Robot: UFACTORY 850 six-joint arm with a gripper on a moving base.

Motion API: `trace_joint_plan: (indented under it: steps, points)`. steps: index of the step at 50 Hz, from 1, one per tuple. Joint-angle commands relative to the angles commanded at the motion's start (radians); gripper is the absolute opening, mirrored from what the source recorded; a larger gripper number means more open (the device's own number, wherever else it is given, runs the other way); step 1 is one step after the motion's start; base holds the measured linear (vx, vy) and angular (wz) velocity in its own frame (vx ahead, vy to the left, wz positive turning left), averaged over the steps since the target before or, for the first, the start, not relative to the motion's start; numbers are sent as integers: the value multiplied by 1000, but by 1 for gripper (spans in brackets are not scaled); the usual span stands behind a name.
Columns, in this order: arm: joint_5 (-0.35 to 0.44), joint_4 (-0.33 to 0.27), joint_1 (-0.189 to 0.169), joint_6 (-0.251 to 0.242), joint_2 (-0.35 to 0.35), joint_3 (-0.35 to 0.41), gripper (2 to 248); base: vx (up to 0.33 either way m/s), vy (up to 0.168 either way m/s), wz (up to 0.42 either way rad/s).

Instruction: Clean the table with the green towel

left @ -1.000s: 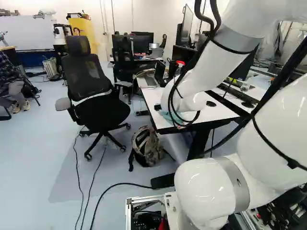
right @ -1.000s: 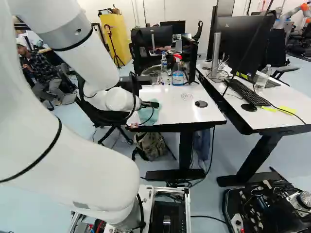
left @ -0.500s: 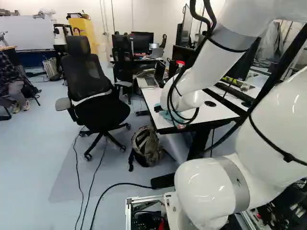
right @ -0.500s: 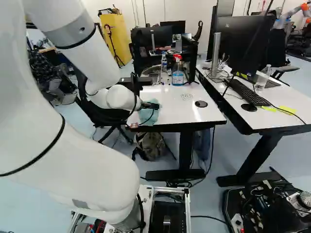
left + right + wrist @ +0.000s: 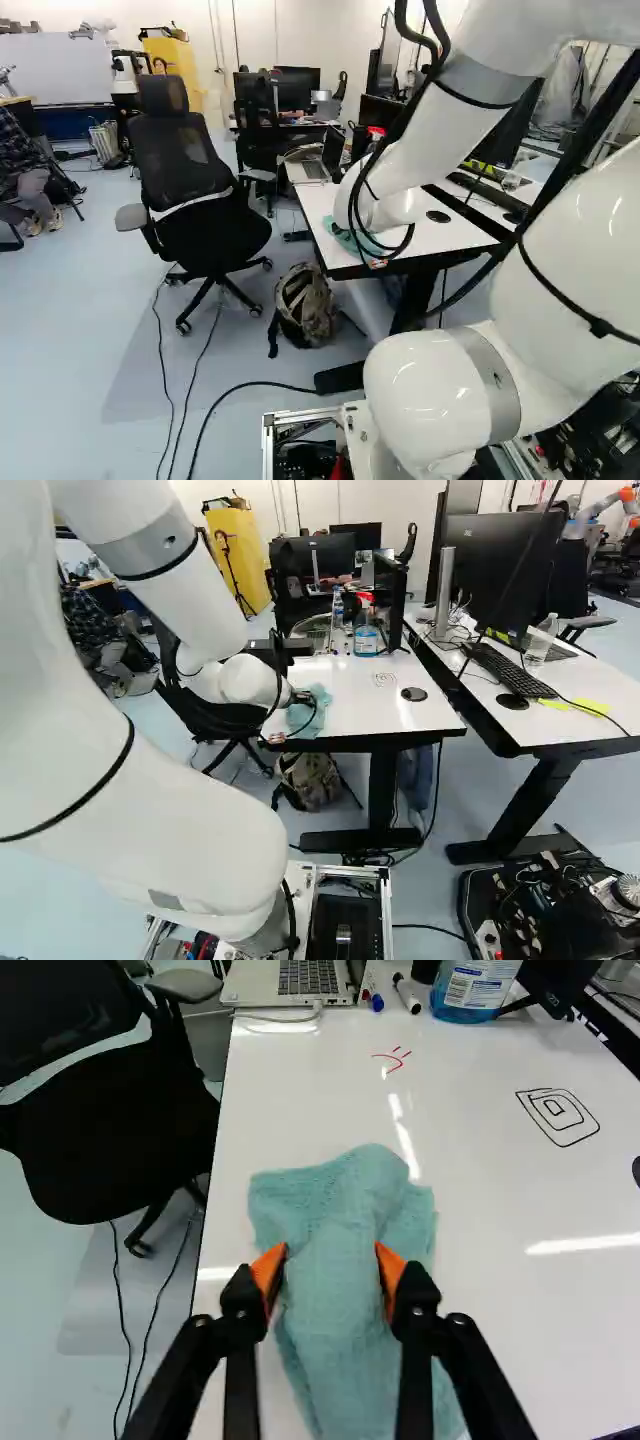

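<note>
Towel (image 5: pixel 345 1300), green and bunched up, lies on the white table (image 5: pixel 480 1310) close to its edge on the chair's side. The jaws are clamped on a raised fold of it, one orange pad (image 5: pixel 268 1266) against each side, with more cloth spread ahead of them and beneath.

Ahead of the towel is a small red scribble (image 5: pixel 394 1057) on the tabletop, and off to one side a black nested drawing (image 5: pixel 560 1117); both are apart from the cloth. A round black disc (image 5: pixel 413 694) sits farther over on the same surface.

The table's far end is where things crowd the surface: an open laptop (image 5: pixel 290 975), two markers (image 5: pixel 407 995) lying just beside it, and a spray bottle (image 5: pixel 366 640) of blue liquid with a red top, upright, a clear bottle (image 5: pixel 337 608) near it.

A black office chair (image 5: pixel 205 225) stands beside the table. On the floor by the table is a camouflage backpack (image 5: pixel 308 305), with black cables (image 5: pixel 165 370) trailing below the chair. At the right of the right base view, a second table (image 5: pixel 590 685) carries a monitor (image 5: pixel 500 570), a keyboard (image 5: pixel 512 670) and a water bottle (image 5: pixel 540 640). Another robot (image 5: pixel 600 505) shows far back.
</note>
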State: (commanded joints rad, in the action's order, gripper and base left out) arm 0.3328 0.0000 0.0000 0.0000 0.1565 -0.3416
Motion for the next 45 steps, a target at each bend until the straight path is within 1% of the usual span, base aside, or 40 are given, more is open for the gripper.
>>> trace_joint_plan:
  steps: [3, 4, 8, 9, 14, 15, 29, 36, 45]
  points:
    - [0, 0, 0, 0, 0, 0, 139, 0, 0, 0]
    - [0, 0, 0, 0, 0, 0, 101, 0, 0, 0]
    - [0, 0, 0, 0, 0, 0, 101, 0, 0, 0]
    - [0, 0, 0, 0, 0, 0, 67, 0, 0, 0]
    - [0, 0, 0, 0, 0, 0, 67, 0, 0, 0]
    - [0, 0, 0, 0, 0, 0, 53, 0, 0, 0]
    - [3, 0, 0, 0, 1, 0, 53, 0, 0, 0]
    - [44, 9, 0, 0, 19, 4, 53, 0, 0, 0]
    - [44, 9, -1, 0, 44, 4, 53, 0, 0, 0]
